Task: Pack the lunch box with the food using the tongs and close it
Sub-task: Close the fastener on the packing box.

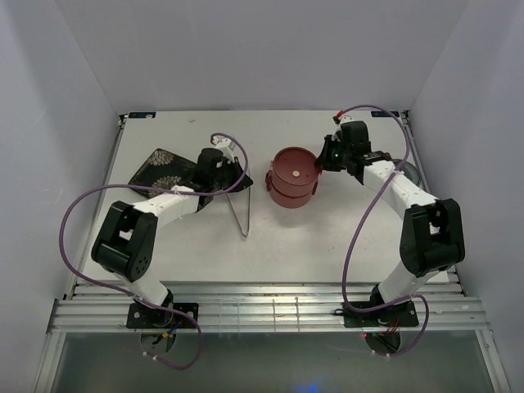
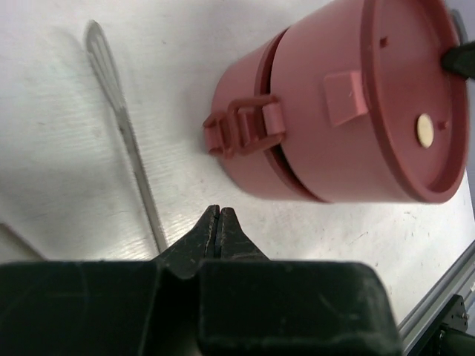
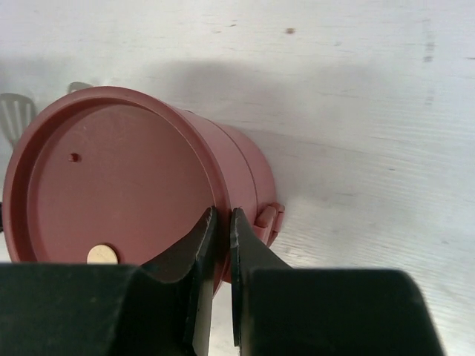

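Observation:
The lunch box (image 1: pixel 291 176) stands mid-table as a stacked dusty-red cylinder with its flat lid on. It also fills the left wrist view (image 2: pixel 341 111) and the right wrist view (image 3: pixel 126 178). My right gripper (image 1: pixel 321 164) is at its right edge, and its jaws (image 3: pixel 223 215) are shut across the lid's raised rim. My left gripper (image 1: pixel 243 178) hovers left of the box, shut on nothing (image 2: pixel 220 211). The thin silver tongs (image 1: pixel 242 214) lie flat on the table beside it (image 2: pixel 126 133). The food is hidden.
A dark square floral plate (image 1: pixel 164 168) lies at the left under my left arm. White walls close in the table on three sides. A slotted metal rail (image 1: pixel 262 311) runs along the near edge by the arm bases.

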Robot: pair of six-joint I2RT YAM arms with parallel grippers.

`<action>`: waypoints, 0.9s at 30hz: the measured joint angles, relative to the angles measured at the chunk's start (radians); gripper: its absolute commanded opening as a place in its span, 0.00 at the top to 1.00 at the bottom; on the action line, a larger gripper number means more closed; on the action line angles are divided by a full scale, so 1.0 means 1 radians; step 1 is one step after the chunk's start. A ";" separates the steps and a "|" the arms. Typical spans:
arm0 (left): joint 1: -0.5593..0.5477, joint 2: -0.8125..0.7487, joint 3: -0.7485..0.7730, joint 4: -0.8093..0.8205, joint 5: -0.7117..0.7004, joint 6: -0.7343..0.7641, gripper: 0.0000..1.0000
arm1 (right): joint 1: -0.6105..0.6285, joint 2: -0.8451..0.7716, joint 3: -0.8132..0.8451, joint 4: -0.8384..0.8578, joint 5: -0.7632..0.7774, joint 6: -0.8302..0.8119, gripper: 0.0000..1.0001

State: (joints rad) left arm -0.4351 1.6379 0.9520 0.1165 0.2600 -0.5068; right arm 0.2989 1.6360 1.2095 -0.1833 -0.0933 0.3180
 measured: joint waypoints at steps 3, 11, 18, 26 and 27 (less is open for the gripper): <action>-0.023 0.043 0.002 0.023 -0.001 -0.018 1.00 | -0.029 -0.011 -0.004 -0.012 0.000 -0.039 0.92; -0.038 0.085 0.003 0.044 -0.017 -0.056 1.00 | -0.030 -0.012 -0.002 -0.018 0.001 -0.092 0.92; -0.037 0.114 0.033 0.059 -0.016 -0.064 1.00 | -0.019 -0.014 -0.001 -0.023 0.022 -0.125 0.65; -0.037 0.176 0.078 0.078 -0.015 -0.066 1.00 | -0.013 -0.059 0.026 -0.146 0.088 -0.118 0.69; -0.037 0.180 0.081 0.078 -0.017 -0.066 1.00 | -0.011 -0.069 0.036 -0.165 0.089 -0.117 0.73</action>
State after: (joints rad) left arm -0.4717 1.8183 1.0328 0.1947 0.2428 -0.5724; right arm 0.2874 1.5673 1.2457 -0.3481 -0.0048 0.2005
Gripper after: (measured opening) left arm 0.025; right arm 0.344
